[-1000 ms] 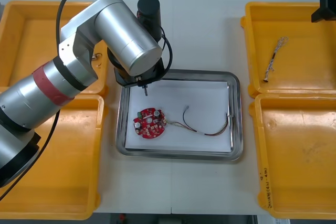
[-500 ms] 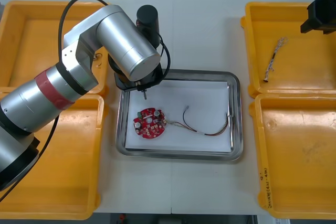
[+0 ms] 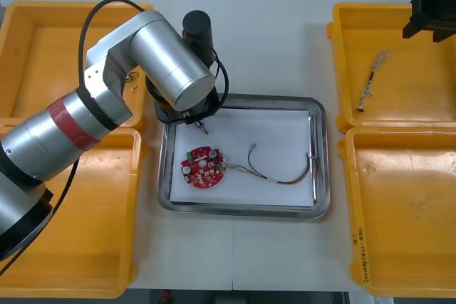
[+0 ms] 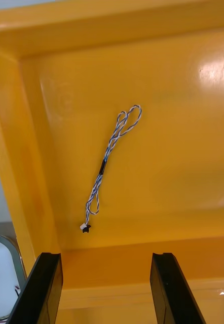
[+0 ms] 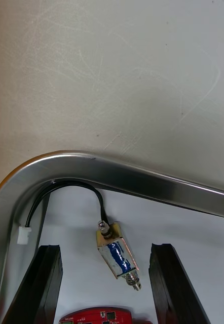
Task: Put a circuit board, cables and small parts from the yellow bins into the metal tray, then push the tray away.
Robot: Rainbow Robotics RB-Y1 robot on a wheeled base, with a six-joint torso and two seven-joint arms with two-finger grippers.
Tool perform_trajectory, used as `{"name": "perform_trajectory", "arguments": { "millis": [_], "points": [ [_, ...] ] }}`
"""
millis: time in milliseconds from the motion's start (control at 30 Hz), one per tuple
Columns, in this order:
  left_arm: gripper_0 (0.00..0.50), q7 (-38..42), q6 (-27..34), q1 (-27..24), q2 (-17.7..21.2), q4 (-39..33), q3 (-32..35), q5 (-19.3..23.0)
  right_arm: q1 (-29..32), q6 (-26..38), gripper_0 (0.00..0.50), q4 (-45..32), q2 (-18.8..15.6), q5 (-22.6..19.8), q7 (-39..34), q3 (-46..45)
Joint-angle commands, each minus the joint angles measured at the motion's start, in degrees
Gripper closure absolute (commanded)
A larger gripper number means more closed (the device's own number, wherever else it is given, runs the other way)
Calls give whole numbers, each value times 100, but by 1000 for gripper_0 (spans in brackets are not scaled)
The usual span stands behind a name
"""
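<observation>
- Four yellow bins flank the metal tray (image 3: 320, 154): two on its left (image 3: 43, 55) (image 3: 71, 240) and two on its right (image 3: 413, 105) (image 3: 406, 211)
- One round red circuit board (image 3: 204, 167) lies inside the tray, in its near-left part, on the white lining
- One red and yellow cable (image 3: 279, 177) lies in the tray just right of the board, curving toward the tray's right rim
- One small metal part (image 3: 203, 127), wrapped in blue, lies in the tray's far-left corner, just beyond the board
- One short black cable (image 5: 66, 186) loops from the part along the inside of the tray's rim to a white plug (image 5: 24, 235)
- One twisted blue and white cable (image 3: 372, 80) lies in the far bin on the tray's right
- The left gripper (image 5: 106, 248) hangs over the tray's far-left corner with its fingers (image 5: 43, 283) spread wide; the small metal part sits between them and touches neither
- The right gripper (image 4: 106, 255) hovers over the far bin to the right of the tray, fingers (image 4: 168, 286) spread and holding nothing; the blue and white cable (image 4: 109, 157) lies on the bin floor beyond the fingertips, apart from them
</observation>
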Motion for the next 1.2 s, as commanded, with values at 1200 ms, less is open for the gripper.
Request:
{"name": "perform_trajectory", "arguments": {
  "millis": [1200],
  "points": [
    [0,177,1556,-15,1165,-1312,2160,565,-659,-2458,0,2577,462,849,-1084,303]
  ]
}}
